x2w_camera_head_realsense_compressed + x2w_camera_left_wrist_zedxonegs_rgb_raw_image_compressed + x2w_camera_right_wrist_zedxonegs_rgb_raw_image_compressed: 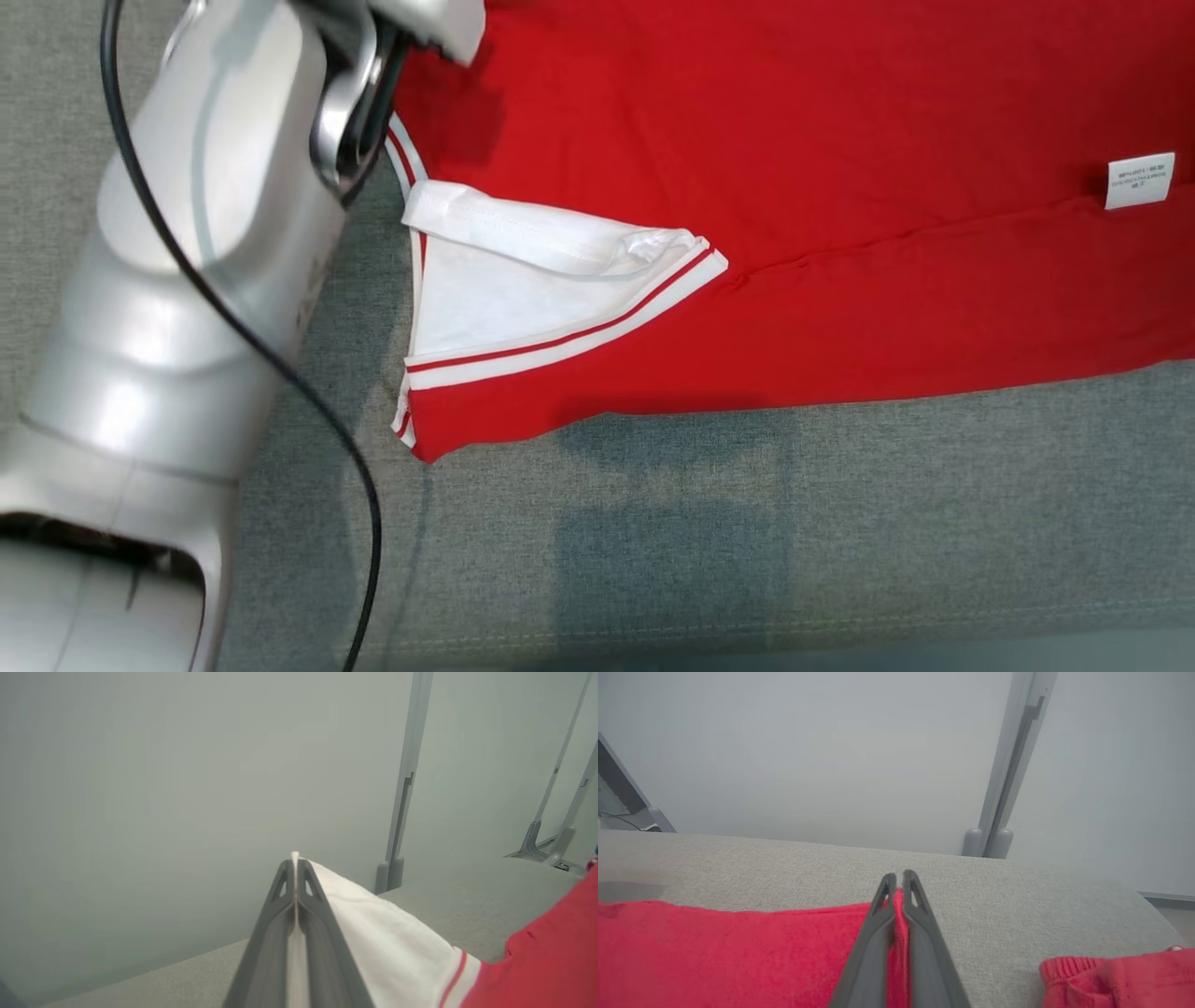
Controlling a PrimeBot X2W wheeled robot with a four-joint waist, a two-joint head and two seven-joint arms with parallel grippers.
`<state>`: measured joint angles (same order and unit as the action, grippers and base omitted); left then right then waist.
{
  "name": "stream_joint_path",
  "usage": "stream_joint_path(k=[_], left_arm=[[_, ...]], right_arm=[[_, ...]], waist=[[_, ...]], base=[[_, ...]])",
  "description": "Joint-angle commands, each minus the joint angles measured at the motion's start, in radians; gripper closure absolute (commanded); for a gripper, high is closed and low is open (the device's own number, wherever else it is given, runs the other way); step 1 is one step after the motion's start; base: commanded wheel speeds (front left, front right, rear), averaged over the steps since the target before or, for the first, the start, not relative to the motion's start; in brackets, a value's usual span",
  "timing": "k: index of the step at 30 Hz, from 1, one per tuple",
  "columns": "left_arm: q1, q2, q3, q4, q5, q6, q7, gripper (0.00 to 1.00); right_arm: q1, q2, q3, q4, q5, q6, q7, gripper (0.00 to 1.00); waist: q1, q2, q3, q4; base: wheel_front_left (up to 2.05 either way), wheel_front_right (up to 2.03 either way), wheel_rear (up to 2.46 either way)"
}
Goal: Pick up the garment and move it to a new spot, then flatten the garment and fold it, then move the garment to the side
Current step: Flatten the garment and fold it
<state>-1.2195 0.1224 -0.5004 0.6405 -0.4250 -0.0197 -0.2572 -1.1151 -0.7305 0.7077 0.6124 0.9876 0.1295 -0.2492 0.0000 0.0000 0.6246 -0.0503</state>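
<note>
- We see a red garment (794, 187) with white, red-striped trim spread on a grey padded surface (747, 523). In the head view its long axis runs from left to right.
- A white sleeve panel (523, 299) lies folded over at the garment's left end. A small white label (1140, 180) sits near its right end.
- Our left gripper (295, 868) has its fingers pressed together on a white fold of the garment. The cloth drapes away to the right of the fingers.
- Our right gripper (899, 879) is clamped on a red edge. Most of the red cloth spreads to the left of its fingers.
- We judge that the garment hangs between the two grippers, so the coming move depends on both moving together across that long axis.
- Our pale left forearm (187, 280) reaches up the left side of the head view, nearer the white sleeve end.
</note>
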Motion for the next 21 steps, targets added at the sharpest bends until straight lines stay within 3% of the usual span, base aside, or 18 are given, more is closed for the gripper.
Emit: stream_joint_path(k=[1,10,16,21], left_arm=[[0.03,0.039,0.032,-0.074,0.015,0.016,-0.004,1.0],[0.366,0.063,0.08,-0.422,0.074,0.063,-0.004,1.0],[0.543,0.08,0.106,-0.556,0.108,0.085,-0.004,1.0],[0.653,0.072,0.139,-0.645,0.104,0.076,-0.004,1.0]], right_arm=[[0.081,-0.029,-0.035,-0.028,-0.03,0.001,-0.012,1.0],[0.36,0.006,-0.267,-0.168,-0.217,0.001,-0.012,1.0],[0.515,0.033,-0.386,-0.213,-0.253,0.001,-0.012,1.0],[0.583,0.05,-0.448,-0.221,-0.253,0.001,-0.013,1.0]], waist=[[0.0,0.0,-0.011,0.003],[0.0,0.0,-0.083,0.025],[0.0,0.0,-0.127,0.04],[0.0,0.0,-0.144,0.051]], base=[[0.0,0.0,0.0],[0.0,0.0,0.0],[0.0,0.0,0.0],[0.0,0.0,0.0]])
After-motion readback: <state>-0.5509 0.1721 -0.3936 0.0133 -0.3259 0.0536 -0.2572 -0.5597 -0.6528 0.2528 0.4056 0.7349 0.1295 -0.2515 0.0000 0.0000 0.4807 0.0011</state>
